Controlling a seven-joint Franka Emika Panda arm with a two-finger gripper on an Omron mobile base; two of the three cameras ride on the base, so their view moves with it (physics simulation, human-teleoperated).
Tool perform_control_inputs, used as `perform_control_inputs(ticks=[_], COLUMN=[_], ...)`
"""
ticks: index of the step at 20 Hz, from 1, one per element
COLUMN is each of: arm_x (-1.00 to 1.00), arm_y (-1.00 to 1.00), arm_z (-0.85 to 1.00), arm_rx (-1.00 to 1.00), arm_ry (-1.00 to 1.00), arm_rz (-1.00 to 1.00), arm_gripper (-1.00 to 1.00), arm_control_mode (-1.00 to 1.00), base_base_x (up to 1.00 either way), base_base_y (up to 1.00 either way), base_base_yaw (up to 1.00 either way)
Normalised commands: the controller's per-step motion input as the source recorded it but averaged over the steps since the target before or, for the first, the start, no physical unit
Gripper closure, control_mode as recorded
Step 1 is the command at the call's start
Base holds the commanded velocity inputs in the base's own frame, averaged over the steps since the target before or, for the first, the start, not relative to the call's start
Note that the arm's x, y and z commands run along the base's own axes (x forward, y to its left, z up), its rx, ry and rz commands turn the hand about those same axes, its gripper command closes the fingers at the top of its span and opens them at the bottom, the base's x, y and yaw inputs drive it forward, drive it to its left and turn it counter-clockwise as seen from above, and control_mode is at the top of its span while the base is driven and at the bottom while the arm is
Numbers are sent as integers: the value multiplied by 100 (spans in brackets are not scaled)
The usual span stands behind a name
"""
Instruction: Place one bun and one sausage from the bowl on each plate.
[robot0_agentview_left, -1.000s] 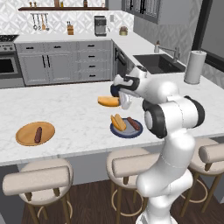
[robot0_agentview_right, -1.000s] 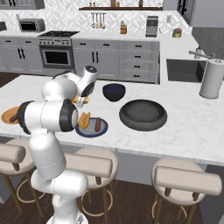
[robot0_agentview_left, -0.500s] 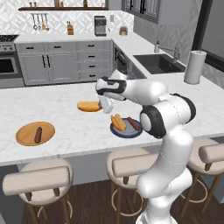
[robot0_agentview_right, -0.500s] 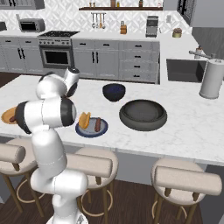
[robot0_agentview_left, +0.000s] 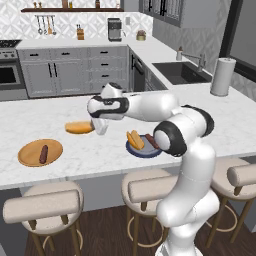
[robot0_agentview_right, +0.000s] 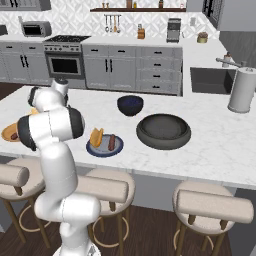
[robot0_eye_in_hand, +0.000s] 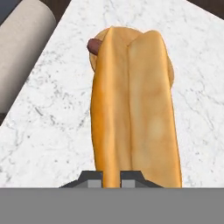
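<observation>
My gripper (robot0_agentview_left: 98, 127) is shut on one end of a golden bun (robot0_agentview_left: 78, 127) and holds it level above the counter, between the two plates. In the hand view the bun (robot0_eye_in_hand: 135, 109) runs up from the fingertips (robot0_eye_in_hand: 95, 178). Beyond it lie the tan wooden plate (robot0_eye_in_hand: 171, 70) and the tip of a sausage (robot0_eye_in_hand: 92, 45). That wooden plate (robot0_agentview_left: 29, 155) sits left of the gripper with one sausage (robot0_agentview_left: 43, 154) on it. The blue-grey plate (robot0_agentview_left: 142, 152) holds a bun (robot0_agentview_left: 134, 140) and a sausage (robot0_agentview_left: 151, 141). The dark grey bowl (robot0_agentview_right: 164, 131) stands right of that plate (robot0_agentview_right: 104, 150).
A smaller dark blue bowl (robot0_agentview_right: 130, 105) stands behind the blue-grey plate. A paper towel roll (robot0_agentview_right: 241, 90) is at the counter's far right beside the sink (robot0_agentview_left: 181, 72). Stools (robot0_agentview_left: 42, 207) line the counter's near edge.
The arm has swung left with the bun, from above the blue-grey plate towards the wooden plate. The gripper has stayed shut on it.
</observation>
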Motion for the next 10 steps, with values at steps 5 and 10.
perform_control_inputs(ticks=[5,10], arm_x=[0,0], arm_y=[79,48], arm_z=[-1,0], arm_rx=[-7,-9], arm_ry=[0,0], arm_rz=[3,12], arm_gripper=[100,100], arm_control_mode=[-100,-100], base_base_x=[0,0], base_base_y=[0,0], base_base_yaw=[0,0])
